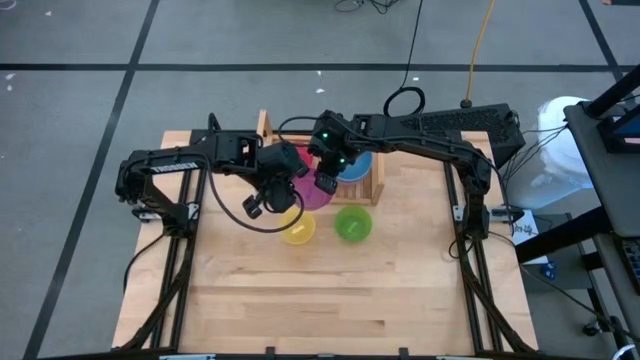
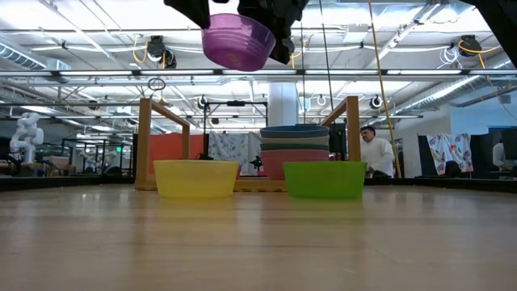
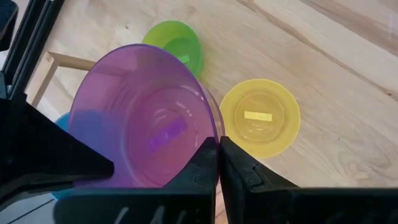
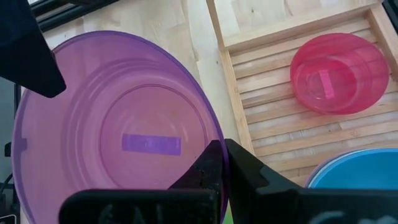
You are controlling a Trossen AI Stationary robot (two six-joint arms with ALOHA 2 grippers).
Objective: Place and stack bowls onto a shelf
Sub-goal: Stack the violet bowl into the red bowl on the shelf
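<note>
Both arms hold the purple bowl [image 2: 237, 40] up in the air, just in front of the shelf [image 4: 273, 134]. The left end effector [image 3: 218, 163] and the right end effector [image 4: 225, 163] each pinch its rim, maybe to pass it over. No writing can be read; each bowl just has a blank strip inside.

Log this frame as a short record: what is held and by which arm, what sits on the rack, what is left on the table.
held item: purple bowl, lifted above the table
left end effector: shut on the purple bowl's rim
right end effector: also shut on the purple bowl's rim
on the rack: a pink bowl on the slats; beside it a stack topped by a blue bowl
on the table, in front of the rack: yellow bowl and green bowl, side by side, upright
background: a person far behind the table
</note>
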